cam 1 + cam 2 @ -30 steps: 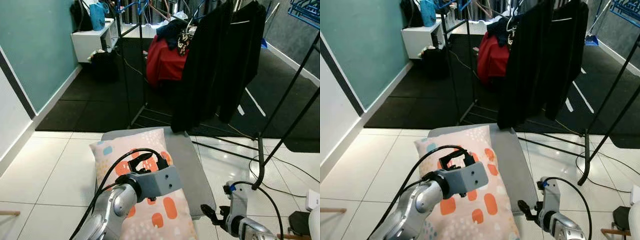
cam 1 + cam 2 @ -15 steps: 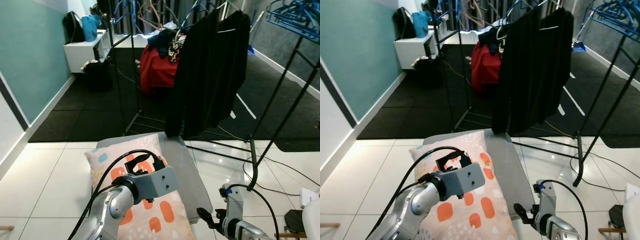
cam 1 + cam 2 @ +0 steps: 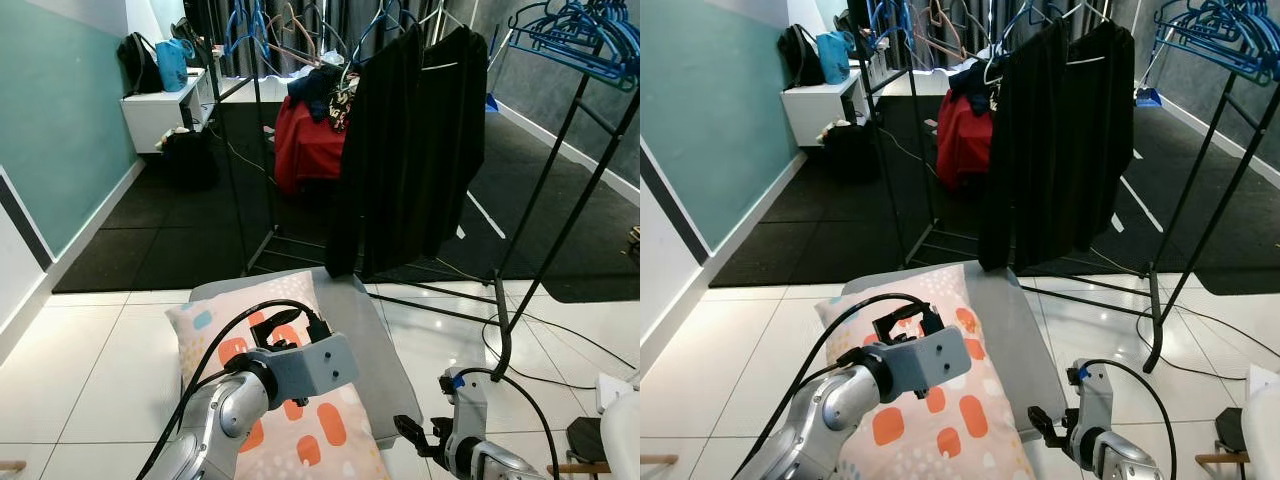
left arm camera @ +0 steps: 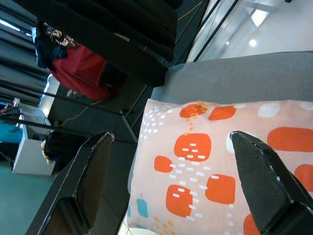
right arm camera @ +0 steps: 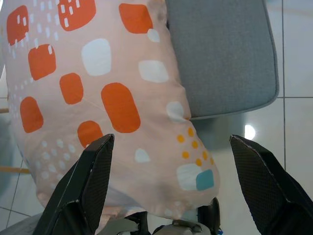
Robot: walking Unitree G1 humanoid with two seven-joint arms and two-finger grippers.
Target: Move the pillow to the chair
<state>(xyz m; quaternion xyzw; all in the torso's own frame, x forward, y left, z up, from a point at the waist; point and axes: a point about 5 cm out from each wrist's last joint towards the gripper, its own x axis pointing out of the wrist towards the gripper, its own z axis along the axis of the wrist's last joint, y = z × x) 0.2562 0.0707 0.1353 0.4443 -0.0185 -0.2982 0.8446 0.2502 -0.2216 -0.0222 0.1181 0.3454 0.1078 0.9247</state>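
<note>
Your left end effector (image 4: 171, 186) hovers with fingers spread wide just above the pillow (image 3: 250, 330), which lies on the grey chair (image 3: 370, 340). Your right end effector (image 5: 171, 191) is likewise released, beside the pillow's near end.

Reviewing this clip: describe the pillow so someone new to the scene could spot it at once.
On the white tiled floor before the clothes rack sits a grey chair seat. The pillow lies on its left part, under the left gripper. It is pale pink with orange and white blocks, unlike the dark hanging clothes.
</note>
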